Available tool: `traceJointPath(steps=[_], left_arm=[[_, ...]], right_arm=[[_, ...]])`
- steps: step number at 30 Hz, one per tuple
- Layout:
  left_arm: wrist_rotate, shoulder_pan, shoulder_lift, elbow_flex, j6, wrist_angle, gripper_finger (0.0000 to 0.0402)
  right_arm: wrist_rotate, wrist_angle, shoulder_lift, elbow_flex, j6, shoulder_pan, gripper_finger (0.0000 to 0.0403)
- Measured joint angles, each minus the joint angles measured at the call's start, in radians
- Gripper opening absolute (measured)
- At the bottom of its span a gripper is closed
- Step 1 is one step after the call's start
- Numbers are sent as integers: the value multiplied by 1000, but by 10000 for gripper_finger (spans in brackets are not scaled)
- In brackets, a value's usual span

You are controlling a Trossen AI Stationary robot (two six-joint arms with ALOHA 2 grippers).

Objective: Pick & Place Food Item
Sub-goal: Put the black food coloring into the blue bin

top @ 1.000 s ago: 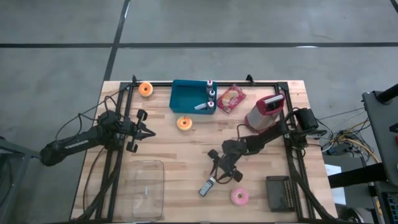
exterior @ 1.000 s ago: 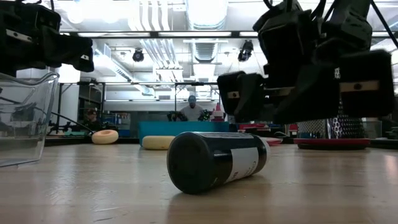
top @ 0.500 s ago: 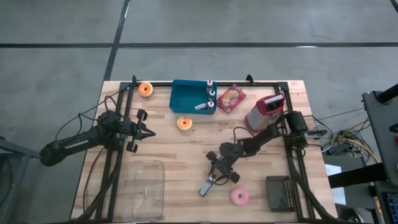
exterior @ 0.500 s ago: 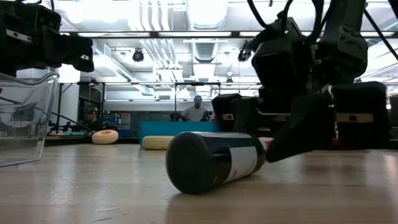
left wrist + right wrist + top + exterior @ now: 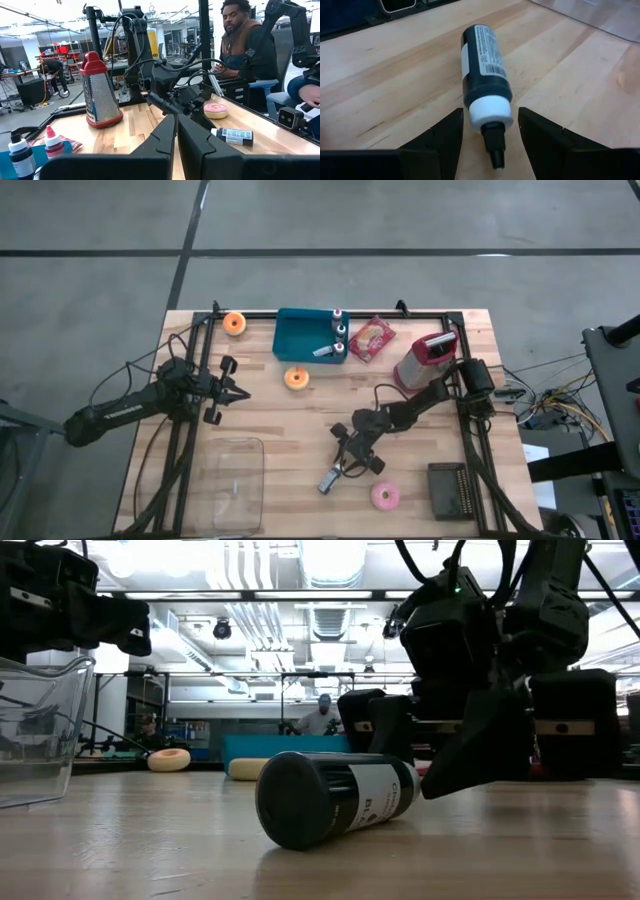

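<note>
Right gripper [image 5: 487, 131] lowered, fingers wide astride bottle [image 5: 484, 60] cap end; left gripper [image 5: 240, 392] shut, well apart.

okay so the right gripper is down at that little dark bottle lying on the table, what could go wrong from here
1. The dark bottle lies on its side; it may roll away when touched.
2. The right gripper has open fingers straddling only the white cap and nozzle end, so a grip there may let the heavier body sag or slip out.
3. The pink donut sits close by in the high view and could be bumped.
</note>
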Motion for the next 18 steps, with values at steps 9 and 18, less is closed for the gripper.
traceJointPath(steps=[9,18], left_arm=[[0,0,0,0,0,0,26],[0,0,0,0,0,0,26]], right_arm=[[0,-6,0,23,25,1,150],[-1,-28,0,23,20,1,114]])
